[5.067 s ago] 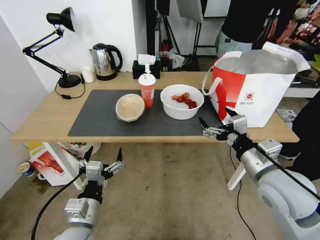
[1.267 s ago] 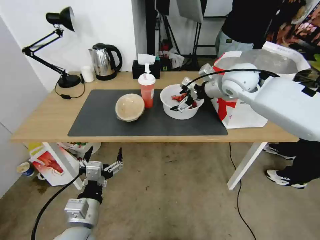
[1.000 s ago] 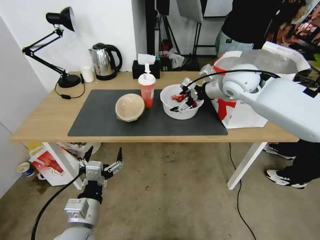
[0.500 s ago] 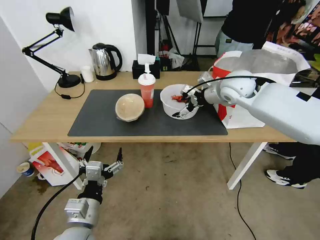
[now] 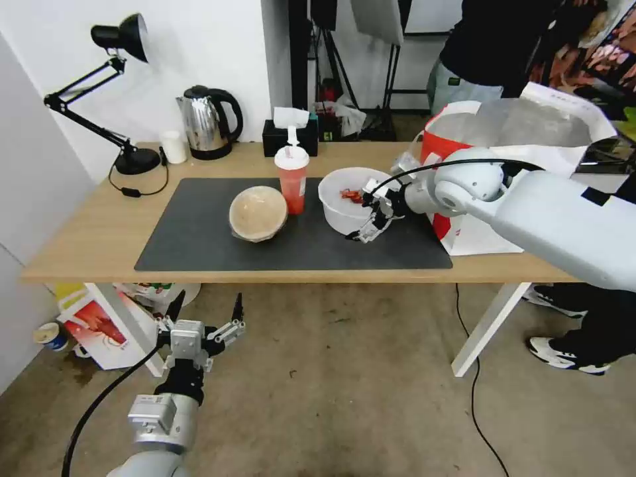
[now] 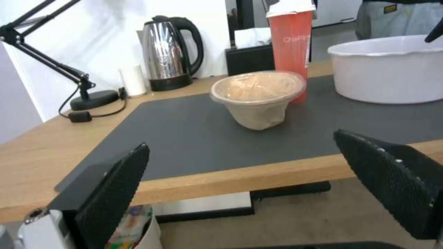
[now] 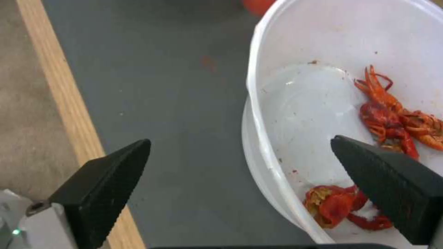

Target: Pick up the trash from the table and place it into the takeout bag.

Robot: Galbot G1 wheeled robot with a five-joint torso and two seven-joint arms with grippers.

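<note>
Trash is the target, and the right gripper (image 5: 373, 222) hangs spread wide at the near rim of the white plastic bowl (image 5: 351, 205), one finger over the dark mat (image 7: 184, 86) and the other above the crayfish scraps (image 7: 392, 121), so the thin wall lies between them, apparently lined up for a rim pinch. The bowl sits on the surface (image 5: 99, 238) just beside the takeout bag (image 5: 503, 165), whose open mouth gapes upward, giving a short lift-and-carry. The red drink cup (image 5: 292, 177) and beige paper bowl (image 5: 258, 213) stand close on the other side, leaving little room there. The left gripper (image 5: 205, 318) waits open in front of the surface's front edge.
</note>
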